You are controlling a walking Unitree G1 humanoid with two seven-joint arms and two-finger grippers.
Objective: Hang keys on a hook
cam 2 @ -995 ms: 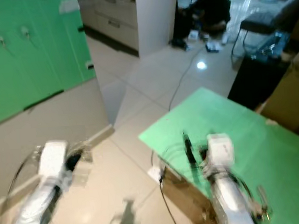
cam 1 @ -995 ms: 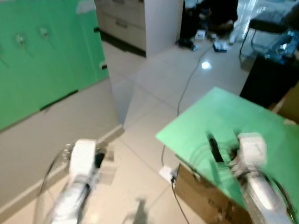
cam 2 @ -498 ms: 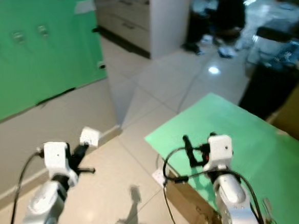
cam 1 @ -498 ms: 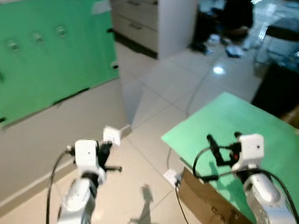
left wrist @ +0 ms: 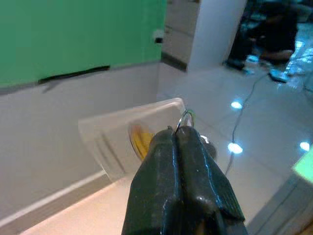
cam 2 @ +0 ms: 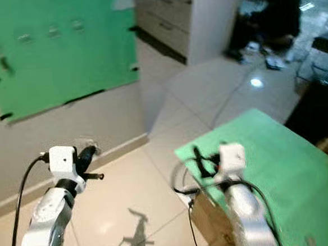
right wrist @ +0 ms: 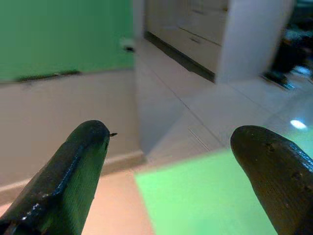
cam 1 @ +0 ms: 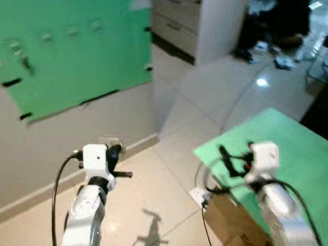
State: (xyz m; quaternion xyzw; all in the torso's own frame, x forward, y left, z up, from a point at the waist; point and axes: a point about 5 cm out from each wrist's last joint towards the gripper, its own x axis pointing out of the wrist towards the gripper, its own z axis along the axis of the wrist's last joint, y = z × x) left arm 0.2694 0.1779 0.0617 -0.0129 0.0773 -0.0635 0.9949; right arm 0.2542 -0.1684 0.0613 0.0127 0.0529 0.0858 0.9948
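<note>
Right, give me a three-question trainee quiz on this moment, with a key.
1. True or false: the left gripper is shut on the keys.
2. The hooks sit on which surface: (A) the green wall panel, (B) the white drawer cabinet, (C) the green table?
3. Fill in: the right gripper hovers with its fingers ____.

Key: 1 true; 2 A; 3 open.

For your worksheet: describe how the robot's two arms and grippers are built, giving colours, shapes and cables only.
Both arms are silver tubes ending in a white boxy wrist block. A black cable loops along each. The left gripper and right gripper each have two long, rounded black fingers.
</note>
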